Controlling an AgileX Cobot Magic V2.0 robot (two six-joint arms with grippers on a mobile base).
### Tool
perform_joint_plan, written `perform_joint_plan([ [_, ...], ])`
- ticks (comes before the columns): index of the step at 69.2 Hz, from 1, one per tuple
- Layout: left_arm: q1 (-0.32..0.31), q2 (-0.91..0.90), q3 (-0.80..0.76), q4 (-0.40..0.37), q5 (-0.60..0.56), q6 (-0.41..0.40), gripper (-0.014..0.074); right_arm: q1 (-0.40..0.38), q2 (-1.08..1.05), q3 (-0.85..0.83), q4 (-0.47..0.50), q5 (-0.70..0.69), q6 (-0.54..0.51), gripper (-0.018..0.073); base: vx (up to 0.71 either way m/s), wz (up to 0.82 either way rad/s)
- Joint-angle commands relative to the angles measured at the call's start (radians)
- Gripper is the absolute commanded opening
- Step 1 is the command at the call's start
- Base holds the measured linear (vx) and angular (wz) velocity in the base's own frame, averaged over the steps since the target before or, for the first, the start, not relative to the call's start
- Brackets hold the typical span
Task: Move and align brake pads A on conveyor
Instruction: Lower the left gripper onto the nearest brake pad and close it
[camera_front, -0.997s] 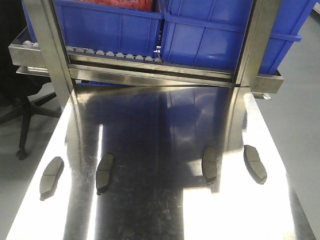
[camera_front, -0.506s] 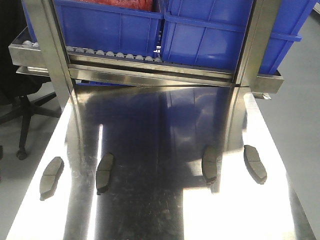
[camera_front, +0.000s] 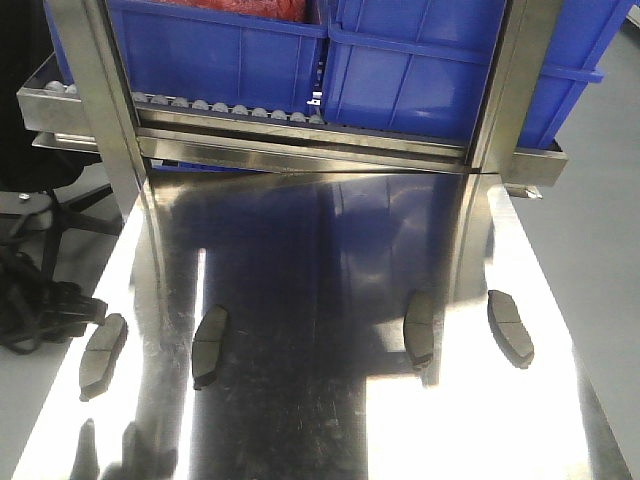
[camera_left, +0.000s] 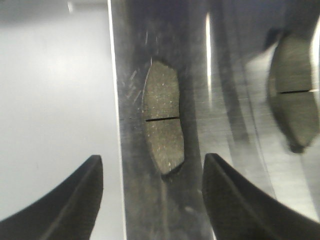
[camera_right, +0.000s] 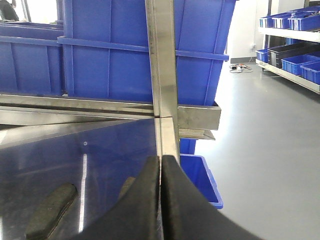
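Fingers (camera_left: 82, 192) of the left gripper (camera_left: 152, 161) are spread over the steel tabletop (camera_left: 130, 60). The leftmost brake pad (camera_left: 162, 117) lies just ahead between them, long axis pointing away. The right gripper (camera_right: 161, 167), pressed together, hangs across the table.

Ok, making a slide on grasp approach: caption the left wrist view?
Open left gripper framing a grooved brake pad at the edge of the steel tabletop, a second pad alongside.

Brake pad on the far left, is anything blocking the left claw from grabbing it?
No, nothing visible. The open left claw hangs near that brake pad, with only bare shiny table between them.
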Motion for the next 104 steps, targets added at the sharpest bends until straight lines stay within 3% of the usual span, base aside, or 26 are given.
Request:
perform_joint_plan([
  [1, -0.006, 0.066, -0.064, -0.028, -0.017, -0.011, 0.0428, -0.005, -0.015, 0.003, -0.003, -0.077, -0.003, -0.0010, 0.00, 0.00],
  [26, -0.006, 0.292, -0.188, -0.048, 0.048, -0.010, 0.0444, -0.006, -0.015, 0.003, -0.003, -0.077, -0.003, -0.0010, 0.00, 0.00],
  [42, -0.006, 0.337, -0.222, -0.051, 0.054, -0.010, 0.0499, -0.006, -0.015, 0.003, -0.003, -0.077, -0.003, -0.0010, 0.00, 0.00],
  [73, -0.006, 0.417, -0.230, -0.051, 0.057, -0.010, 0.0484, -0.006, -0.015, 0.003, -0.003, -0.077, -0.003, -0.0010, 0.00, 0.00],
  [83, -0.006, 0.425, -0.230, -0.051, 0.051, -0.010, 0.0387, -0.006, -0.015, 0.003, -0.003, -0.077, -0.003, -0.0010, 0.00, 0.00],
  [100, -0.006, 0.420, -0.229, -0.051, 0.020, -0.009, 0.0001, -0.006, -0.015, 0.003, -0.003, -0.077, -0.003, -0.0010, 0.00, 0.00],
  [104, -0.006, 0.408, -0.229, -0.051, 0.017, 0.000, -0.0008, -0.006, -0.015, 0.003, -0.003, -0.077, -0.003, -0.0010, 0.00, 0.00],
])
